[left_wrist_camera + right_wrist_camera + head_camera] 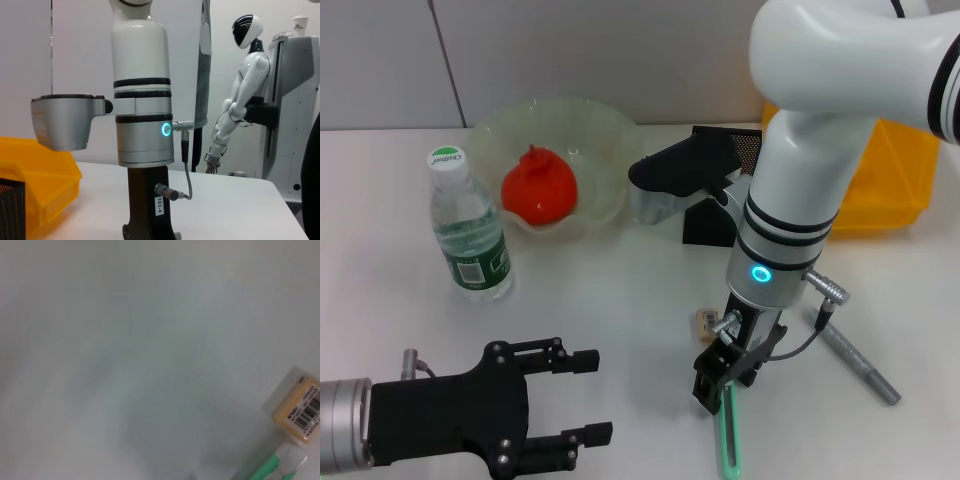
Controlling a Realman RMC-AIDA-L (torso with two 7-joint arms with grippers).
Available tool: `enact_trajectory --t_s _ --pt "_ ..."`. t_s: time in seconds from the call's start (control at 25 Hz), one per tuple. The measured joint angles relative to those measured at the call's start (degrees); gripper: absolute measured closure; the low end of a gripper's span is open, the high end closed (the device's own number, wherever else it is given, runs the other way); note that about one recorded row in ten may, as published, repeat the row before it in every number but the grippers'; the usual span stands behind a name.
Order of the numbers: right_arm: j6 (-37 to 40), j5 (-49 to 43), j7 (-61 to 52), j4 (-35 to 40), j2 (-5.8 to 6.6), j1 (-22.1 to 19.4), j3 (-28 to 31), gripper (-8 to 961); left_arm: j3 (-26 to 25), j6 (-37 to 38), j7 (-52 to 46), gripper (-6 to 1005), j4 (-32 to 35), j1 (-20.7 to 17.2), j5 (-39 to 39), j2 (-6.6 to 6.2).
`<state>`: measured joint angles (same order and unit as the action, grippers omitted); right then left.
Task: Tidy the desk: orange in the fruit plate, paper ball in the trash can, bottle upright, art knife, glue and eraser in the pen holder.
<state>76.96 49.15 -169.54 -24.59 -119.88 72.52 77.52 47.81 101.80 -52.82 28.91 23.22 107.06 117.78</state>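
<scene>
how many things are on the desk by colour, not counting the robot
red-orange: 1, the orange
pale green: 2, the fruit plate and a green stick-like tool
clear: 1, the bottle
yellow: 1, the trash can
black: 1, the pen holder
tan: 1, the eraser
grey: 1, a pen-like tool
total: 8

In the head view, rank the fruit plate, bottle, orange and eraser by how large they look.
1. fruit plate, the widest.
2. bottle; it stands nearer the camera, so its margin over the orange is unsure.
3. orange, lying in the plate.
4. eraser, a small block beside the right hand.
</scene>
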Motion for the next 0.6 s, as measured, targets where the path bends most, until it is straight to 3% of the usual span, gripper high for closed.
enact_trajectory --t_s 0.6 --pt "-0.3 0.0 0.0 0.0 0.0 -0.4 -0.1 408 0.0 0.1 0.0 324 0.0 0.2 0.2 0.09"
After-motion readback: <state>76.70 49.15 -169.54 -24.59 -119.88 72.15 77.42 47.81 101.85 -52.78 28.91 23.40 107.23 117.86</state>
